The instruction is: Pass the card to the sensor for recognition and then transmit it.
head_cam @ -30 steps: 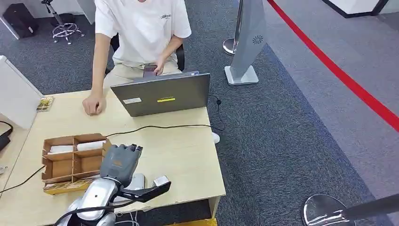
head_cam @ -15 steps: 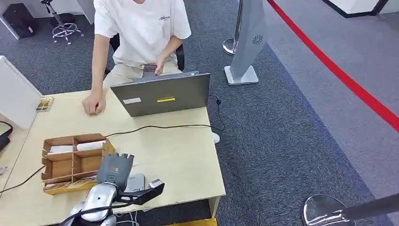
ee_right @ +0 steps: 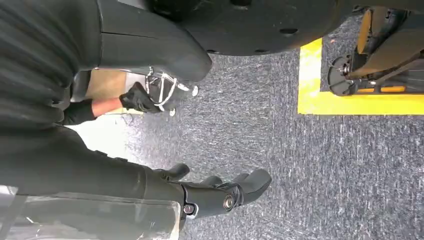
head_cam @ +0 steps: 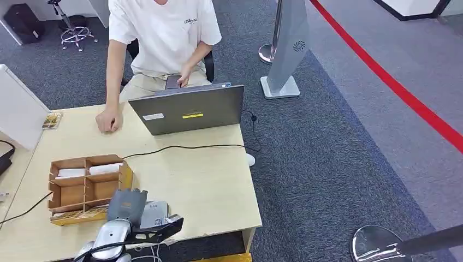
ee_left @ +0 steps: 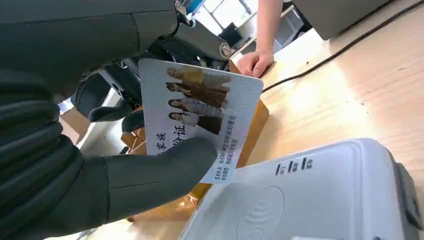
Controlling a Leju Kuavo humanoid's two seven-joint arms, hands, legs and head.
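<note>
Card (ee_left: 200, 117), printed with small figures and text, is pinched by the left robot hand (ee_left: 100, 165) between its thick thumb and darker fingers, held tilted just above the white card reader (ee_left: 310, 195) near the front edge of the desk (head_cam: 207, 185). The step in hand looks like presenting it for recognition; next it likely needs lowering flat over the reader's wave mark, then handing on. The right robot hand (ee_right: 220, 192) hangs over the carpet, fingers loosely apart and holding nothing.

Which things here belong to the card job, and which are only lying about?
For the job:
- left hand
- card it holds
- white sensor near the card

Lying about:
- laptop
- divided cardboard box
- black cable
- small tin
</note>
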